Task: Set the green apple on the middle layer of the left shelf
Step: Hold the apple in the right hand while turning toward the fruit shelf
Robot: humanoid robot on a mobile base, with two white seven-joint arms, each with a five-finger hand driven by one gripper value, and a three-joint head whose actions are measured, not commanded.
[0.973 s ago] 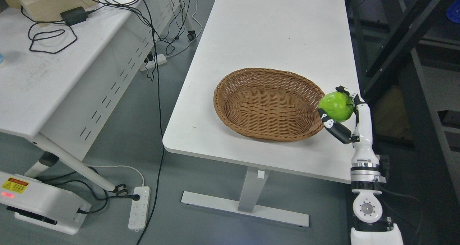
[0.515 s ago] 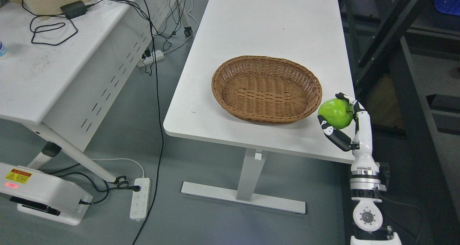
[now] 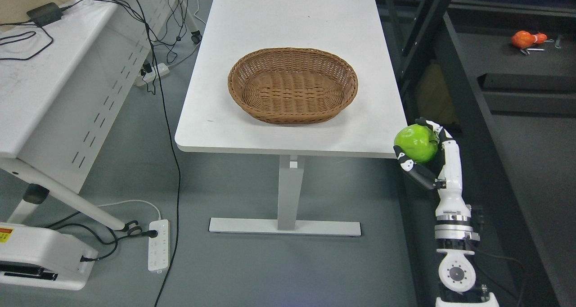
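Observation:
My right hand (image 3: 420,147) is held up at the lower right, its fingers curled around a bright green apple (image 3: 415,142). Hand and apple hang just off the near right corner of the white table (image 3: 292,23), over the grey floor. The dark metal shelf (image 3: 517,86) stands to the right of the hand, its boards running up the right side of the view. My left arm does not show.
An empty brown wicker basket (image 3: 292,85) sits on the white table. An orange object (image 3: 524,39) lies on a shelf board at the upper right. A second white table (image 3: 40,86) with cables stands left, with a power strip (image 3: 155,246) and a white base on the floor.
The whole view has swung to the right and back, so the table and basket slid left and the shelf came further into view. The apple stays in my right hand, now off the table's corner.

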